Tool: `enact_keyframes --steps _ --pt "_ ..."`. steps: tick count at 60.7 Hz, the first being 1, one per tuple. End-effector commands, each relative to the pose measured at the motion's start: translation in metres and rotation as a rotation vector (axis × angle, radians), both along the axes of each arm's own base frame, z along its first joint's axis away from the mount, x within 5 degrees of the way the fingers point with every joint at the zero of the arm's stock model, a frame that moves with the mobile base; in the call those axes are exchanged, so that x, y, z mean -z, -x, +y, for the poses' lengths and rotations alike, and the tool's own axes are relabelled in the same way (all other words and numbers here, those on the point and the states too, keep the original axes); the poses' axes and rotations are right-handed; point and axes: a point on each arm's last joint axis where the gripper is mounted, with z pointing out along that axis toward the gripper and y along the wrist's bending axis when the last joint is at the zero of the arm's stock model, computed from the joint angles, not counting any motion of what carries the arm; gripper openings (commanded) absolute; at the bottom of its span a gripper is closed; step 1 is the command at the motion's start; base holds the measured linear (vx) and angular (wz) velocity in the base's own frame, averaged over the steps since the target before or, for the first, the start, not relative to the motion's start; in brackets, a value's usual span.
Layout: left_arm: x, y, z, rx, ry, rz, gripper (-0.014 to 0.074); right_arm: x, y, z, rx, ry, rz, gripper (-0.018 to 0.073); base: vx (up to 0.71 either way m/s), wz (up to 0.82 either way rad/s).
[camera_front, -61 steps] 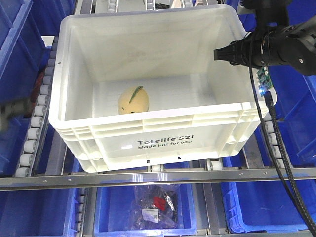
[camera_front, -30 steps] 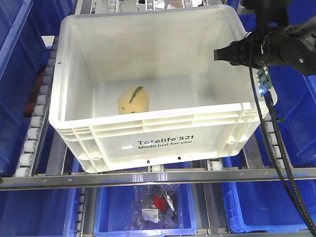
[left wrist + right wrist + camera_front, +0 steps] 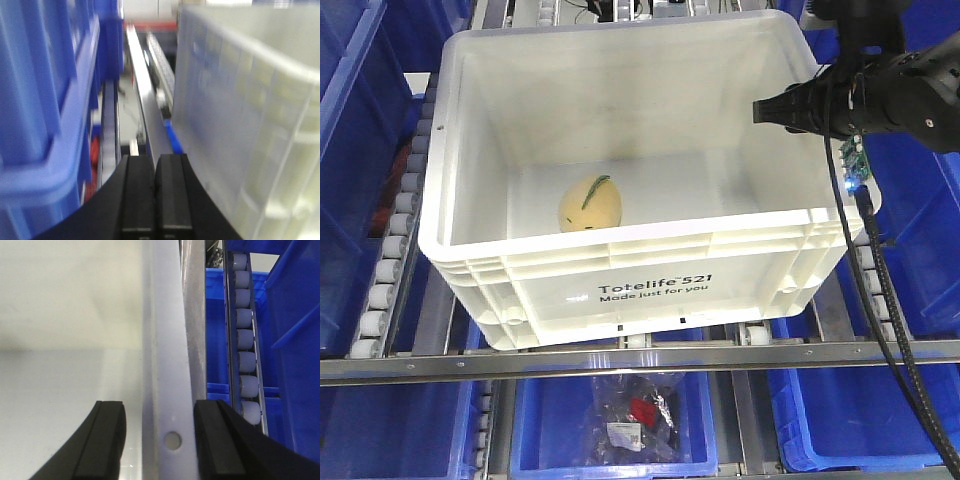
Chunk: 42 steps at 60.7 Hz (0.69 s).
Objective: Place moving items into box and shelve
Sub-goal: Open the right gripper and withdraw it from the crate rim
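Left gripper (image 3: 155,175): seen only from its wrist camera, black fingers pressed together, clenched on nothing, pointing down a gap between a blue bin (image 3: 45,100) on its left and the white crate's ribbed outer wall on its right; the view is blurred.
Roller track (image 3: 395,240): white rollers run along the crate's left side on the metal rack.
Mango (image 3: 590,203): pale yellow-orange, dark green stem strip on top, lying on the crate floor toward the front left, touched by neither gripper.
Box (image 3: 650,270): white ribbed crate lettered "Totelife 521 Made just for you", sitting on the rollers between blue bins.
Lower bin (image 3: 620,425): blue, under the rack, holding a clear bag with dark and red contents.
Right gripper (image 3: 159,432): spread apart, one black finger inside the crate and one outside, straddling the right rim without visibly pinching it.
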Motion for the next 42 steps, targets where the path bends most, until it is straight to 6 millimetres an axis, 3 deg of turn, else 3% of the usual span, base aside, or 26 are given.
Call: enact_keyframes --steps 1,42 --pt "-0.0055 0.0006 0.0007 -0.007 0.022 -0.121 -0.0008 -0.017 0.0003 0.001 -0.017 -0.022 -0.075 0.0375 0.0 0.0" --pt "-0.0063 0.0006 0.0008 -0.008 0.027 -0.129 -0.0008 -0.0169 0.0004 0.0008 -0.016 -0.021 -0.073 0.0375 0.0 0.0"
